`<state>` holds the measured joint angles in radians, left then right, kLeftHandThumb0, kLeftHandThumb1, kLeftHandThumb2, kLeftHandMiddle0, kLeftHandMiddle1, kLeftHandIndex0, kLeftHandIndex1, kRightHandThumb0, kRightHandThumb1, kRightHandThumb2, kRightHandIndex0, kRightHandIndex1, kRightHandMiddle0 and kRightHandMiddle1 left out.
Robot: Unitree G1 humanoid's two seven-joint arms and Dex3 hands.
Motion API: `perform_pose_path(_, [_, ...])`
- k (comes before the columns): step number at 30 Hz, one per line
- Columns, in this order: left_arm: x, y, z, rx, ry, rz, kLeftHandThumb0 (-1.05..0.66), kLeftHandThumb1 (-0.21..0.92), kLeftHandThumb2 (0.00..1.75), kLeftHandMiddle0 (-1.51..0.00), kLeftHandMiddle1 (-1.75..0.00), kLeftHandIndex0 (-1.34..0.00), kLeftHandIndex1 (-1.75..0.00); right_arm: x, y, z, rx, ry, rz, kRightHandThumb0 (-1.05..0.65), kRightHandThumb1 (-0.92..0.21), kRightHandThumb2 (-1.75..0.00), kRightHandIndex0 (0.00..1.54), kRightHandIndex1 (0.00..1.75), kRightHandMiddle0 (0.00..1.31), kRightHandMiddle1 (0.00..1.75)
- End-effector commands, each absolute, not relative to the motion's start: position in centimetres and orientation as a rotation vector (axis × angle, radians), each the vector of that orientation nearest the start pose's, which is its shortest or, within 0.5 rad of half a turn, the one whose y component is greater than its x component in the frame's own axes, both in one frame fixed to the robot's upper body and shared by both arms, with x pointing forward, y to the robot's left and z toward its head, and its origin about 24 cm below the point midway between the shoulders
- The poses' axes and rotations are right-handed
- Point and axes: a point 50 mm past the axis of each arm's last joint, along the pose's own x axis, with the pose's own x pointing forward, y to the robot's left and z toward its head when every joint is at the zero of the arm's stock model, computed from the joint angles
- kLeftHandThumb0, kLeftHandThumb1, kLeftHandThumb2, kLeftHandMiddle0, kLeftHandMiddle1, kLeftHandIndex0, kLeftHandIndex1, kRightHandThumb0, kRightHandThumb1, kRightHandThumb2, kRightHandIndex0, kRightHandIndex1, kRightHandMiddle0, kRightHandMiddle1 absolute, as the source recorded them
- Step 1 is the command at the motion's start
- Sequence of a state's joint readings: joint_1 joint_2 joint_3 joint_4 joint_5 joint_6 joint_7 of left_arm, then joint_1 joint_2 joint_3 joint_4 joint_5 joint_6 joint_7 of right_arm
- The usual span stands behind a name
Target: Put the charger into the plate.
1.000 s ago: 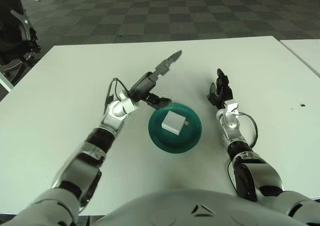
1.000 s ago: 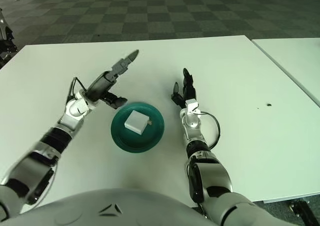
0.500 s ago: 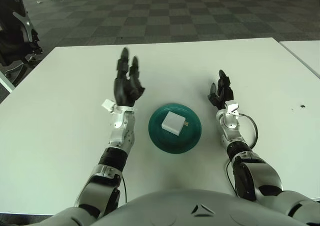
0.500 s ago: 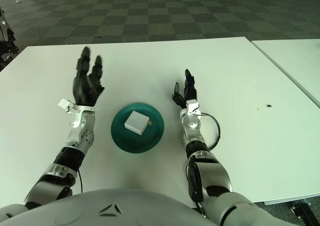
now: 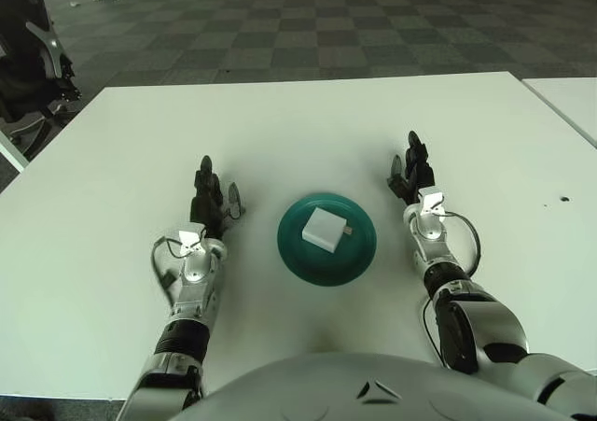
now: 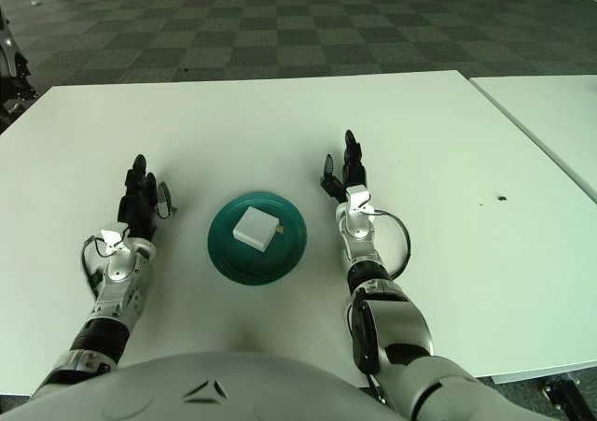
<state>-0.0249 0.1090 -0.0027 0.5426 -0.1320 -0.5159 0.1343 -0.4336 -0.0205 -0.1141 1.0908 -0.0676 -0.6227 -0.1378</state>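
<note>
A white square charger lies flat inside the dark green plate at the middle of the white table. My left hand hovers low above the table to the left of the plate, fingers straight and open, holding nothing. My right hand hovers low above the table to the right of the plate, fingers straight and open, empty. Both hands are apart from the plate.
The white table spreads wide around the plate. A second white table stands at the right, across a narrow gap. A dark chair stands off the far left corner.
My left hand has come down from a raised position above the table and now hovers low above it to the left of the plate. The charger, plate and right hand have not moved.
</note>
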Motion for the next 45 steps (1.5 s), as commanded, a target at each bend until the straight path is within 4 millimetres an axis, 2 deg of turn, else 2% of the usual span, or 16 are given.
perform_pose_path(1, [20.2,19.0,-6.5,0.097,0.216,0.240,-0.79,0.92,0.93,0.00,0.00,0.00,0.00,22.0,-12.7,-10.2,-0.028,0.445,-0.027,-0.89,-0.92,-0.81,0.00,0.00,0.01,0.03])
perform_pose_path(8, [19.9,18.4,-6.0,0.203,0.174,0.277,-0.80,0.92,0.94,0.00,0.00,0.00,0.00,20.7,-13.2,-10.0,-0.054,0.358,0.001,-0.91,-0.92,-0.79,0.00,0.00,0.04,0.06])
perform_pose_path(11, [19.5,18.2,-6.2,0.258,0.162,0.264,-0.82,0.92,0.96,0.00,0.00,-0.01,-0.01,19.8,-13.4,-9.9,-0.075,0.313,-0.004,-0.92,-0.92,-0.80,0.00,0.00,0.01,0.17])
perform_pose_path(17, [18.9,17.6,-6.5,0.311,0.137,0.191,-0.86,0.92,0.98,-0.03,-0.02,-0.07,-0.04,19.6,-13.6,-9.3,-0.114,0.232,-0.001,-0.94,-0.92,-0.79,0.00,0.00,0.00,0.44])
perform_pose_path(19, [18.8,17.5,-6.6,0.315,0.129,0.177,-0.87,0.92,0.98,-0.05,-0.01,-0.03,-0.15,19.5,-13.6,-9.2,-0.122,0.217,0.000,-0.94,-0.92,-0.79,0.00,0.00,0.00,0.51])
perform_pose_path(22, [18.5,16.6,-6.3,0.297,0.094,0.135,-0.89,0.92,0.99,-0.07,-0.01,-0.01,-0.24,19.5,-13.8,-8.9,-0.148,0.181,0.011,-0.95,-0.92,-0.79,0.00,0.00,0.00,0.62])
perform_pose_path(27, [17.9,15.4,-6.3,0.207,0.050,0.088,-0.92,0.92,0.99,-0.10,-0.01,0.00,-0.25,19.1,-14.3,-8.7,-0.187,0.142,0.031,-0.92,-0.92,-0.76,0.00,0.00,0.00,0.77])
perform_pose_path(29, [17.8,15.2,-6.3,0.175,0.037,0.096,-0.92,0.92,0.98,-0.11,-0.02,0.00,-0.27,19.0,-14.4,-8.6,-0.204,0.130,0.038,-0.90,-0.92,-0.75,0.00,0.00,0.00,0.75])
perform_pose_path(37, [17.9,15.0,-6.4,0.048,0.012,0.164,-0.90,0.92,0.92,-0.17,-0.03,0.00,-0.46,18.6,-14.1,-8.7,-0.231,0.115,0.060,-0.89,-0.92,-0.80,0.00,0.00,0.00,0.42])
perform_pose_path(45, [17.9,14.9,-6.0,-0.008,-0.018,0.199,-0.89,0.92,0.89,-0.21,-0.04,0.00,-0.52,19.1,-14.1,-8.9,-0.211,0.156,0.097,-0.88,-0.92,-0.81,0.00,0.00,0.00,0.30])
